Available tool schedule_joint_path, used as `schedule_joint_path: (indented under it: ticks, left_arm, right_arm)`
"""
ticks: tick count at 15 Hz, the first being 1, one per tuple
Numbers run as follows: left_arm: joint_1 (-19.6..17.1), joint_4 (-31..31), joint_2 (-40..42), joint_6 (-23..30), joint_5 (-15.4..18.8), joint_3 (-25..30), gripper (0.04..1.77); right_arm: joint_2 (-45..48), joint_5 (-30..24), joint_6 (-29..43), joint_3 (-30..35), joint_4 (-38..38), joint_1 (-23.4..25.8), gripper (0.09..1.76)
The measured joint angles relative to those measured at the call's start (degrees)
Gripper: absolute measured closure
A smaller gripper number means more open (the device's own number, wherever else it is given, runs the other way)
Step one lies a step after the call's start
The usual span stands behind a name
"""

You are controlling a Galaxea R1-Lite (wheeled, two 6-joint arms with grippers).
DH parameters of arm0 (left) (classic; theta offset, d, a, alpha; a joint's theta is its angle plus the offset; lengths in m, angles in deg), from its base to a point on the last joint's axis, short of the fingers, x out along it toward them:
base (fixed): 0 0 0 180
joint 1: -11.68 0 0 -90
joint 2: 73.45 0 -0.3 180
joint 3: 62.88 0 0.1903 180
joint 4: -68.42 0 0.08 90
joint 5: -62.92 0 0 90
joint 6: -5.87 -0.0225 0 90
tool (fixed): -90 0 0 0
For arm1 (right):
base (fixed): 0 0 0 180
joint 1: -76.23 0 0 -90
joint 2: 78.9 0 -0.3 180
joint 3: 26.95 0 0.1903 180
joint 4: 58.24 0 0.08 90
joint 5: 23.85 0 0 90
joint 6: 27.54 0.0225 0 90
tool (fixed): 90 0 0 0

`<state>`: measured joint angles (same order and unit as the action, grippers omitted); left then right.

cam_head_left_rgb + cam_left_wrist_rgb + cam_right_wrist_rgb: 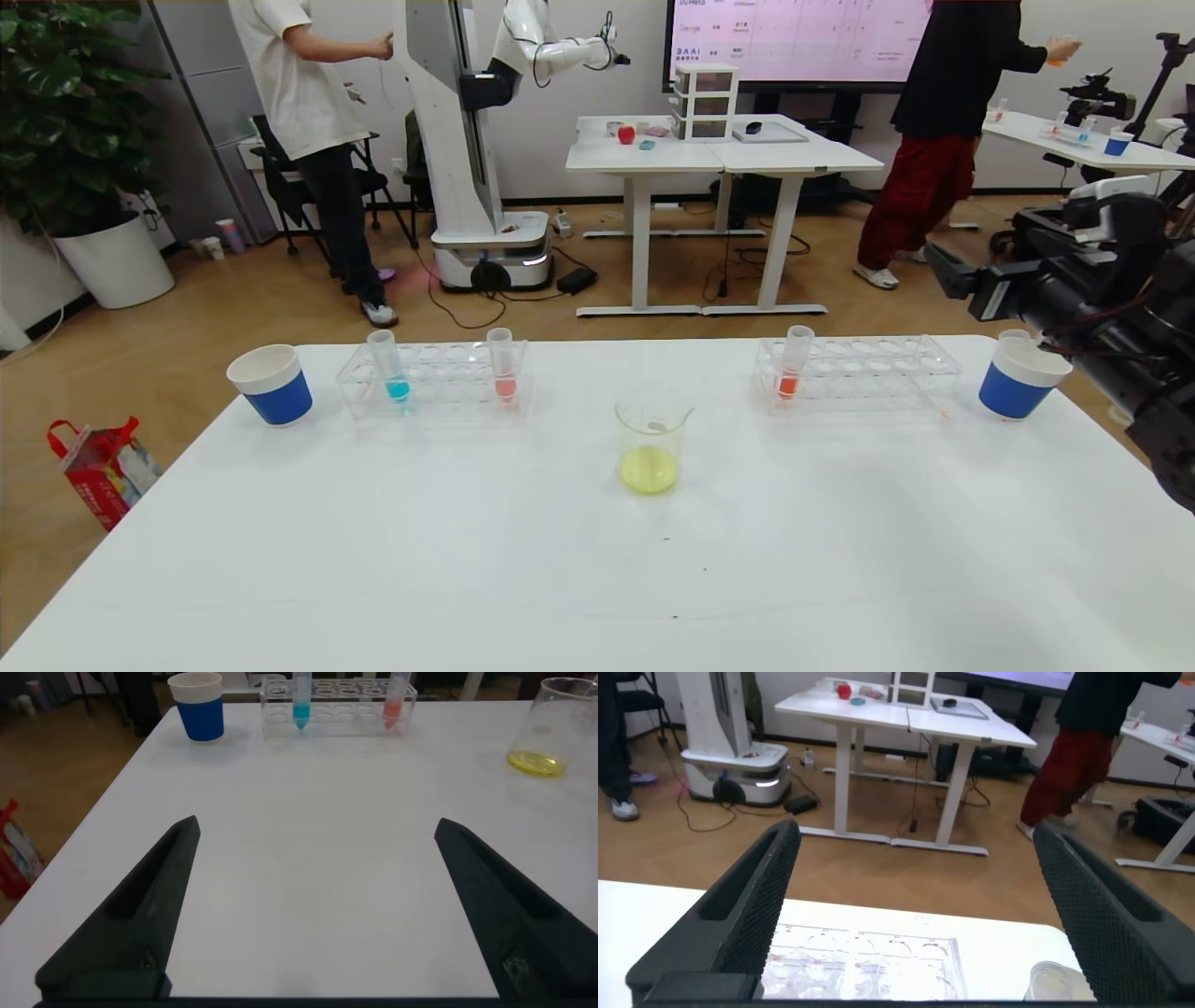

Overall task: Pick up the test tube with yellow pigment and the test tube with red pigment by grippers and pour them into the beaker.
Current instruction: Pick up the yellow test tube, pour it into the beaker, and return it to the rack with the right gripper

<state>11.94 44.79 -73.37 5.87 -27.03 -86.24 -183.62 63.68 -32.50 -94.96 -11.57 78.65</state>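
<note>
We see a small clear glass beaker (652, 446) with a pouring lip standing near the middle of the white table (597, 560), a shallow pool of yellow liquid in its bottom. Toward the far left corner stands a clear plastic tube rack (434, 378); it holds a slim clear test tube with cyan liquid (387, 366) at its left end and the slim clear test tube with pale salmon-red liquid (502, 365) at its right end, both upright. Left of that rack sits a blue-and-white paper cup (271, 384). Toward the far right corner a second clear rack (859, 371) carries one upright tube with deeper orange-red liquid (793, 362) at its left end, and another blue-and-white paper cup (1019, 376) stands by the right edge. We cannot make out a tube with yellow liquid.

Our left gripper (313, 910) hangs over the bare near-left part of the table, black fingers spread wide and holding nothing. Our right gripper (915, 915) is raised beyond the right edge, above the second rack, likewise released and empty.
</note>
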Motion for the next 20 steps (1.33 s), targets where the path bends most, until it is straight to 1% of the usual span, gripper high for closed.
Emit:
schedule_joint_path:
  ticks: [4, 6, 8, 10, 11, 13, 15, 18, 20]
  left_arm:
    - [0.0, 0.0, 0.0, 0.0, 0.0, 0.0, 0.06]
    - [0.0, 0.0, 0.0, 0.0, 0.0, 0.0, 0.06]
    - [0.0, 0.0, 0.0, 0.0, 0.0, 0.0, 0.06]
    - [0.0, 0.0, 0.0, 0.0, 0.0, 0.0, 0.06]
    - [0.0, 0.0, 0.0, 0.0, 0.0, 0.0, 0.06]
    - [0.0, 0.0, 0.0, 0.0, 0.0, 0.0, 0.06]
    - [0.0, 0.0, 0.0, 0.0, 0.0, 0.0, 0.06]
    - [0.0, 0.0, 0.0, 0.0, 0.0, 0.0, 0.06]
    - [0.0, 0.0, 0.0, 0.0, 0.0, 0.0, 0.06]
  right_arm:
    - [16.9, 0.1, 1.5, 10.2, 0.0, -2.1, 0.11]
    - [27.8, -0.1, 1.7, 16.0, -0.4, -3.1, 0.11]
    - [39.5, -0.5, 1.7, 20.9, -3.4, -4.0, 0.11]
    - [52.4, -1.0, 1.6, 24.3, -11.1, -4.6, 0.11]
    - [58.8, -1.3, 1.5, 25.4, -16.1, -4.8, 0.11]
    - [71.7, -2.3, 1.5, 26.5, -27.3, -5.0, 0.11]
    - [82.3, -3.3, 1.3, 27.0, -36.4, -5.0, 0.11]
    - [92.2, -3.6, 1.2, 27.9, -41.0, -4.0, 0.11]
    - [97.5, -3.6, 1.1, 28.6, -46.3, -3.6, 0.11]
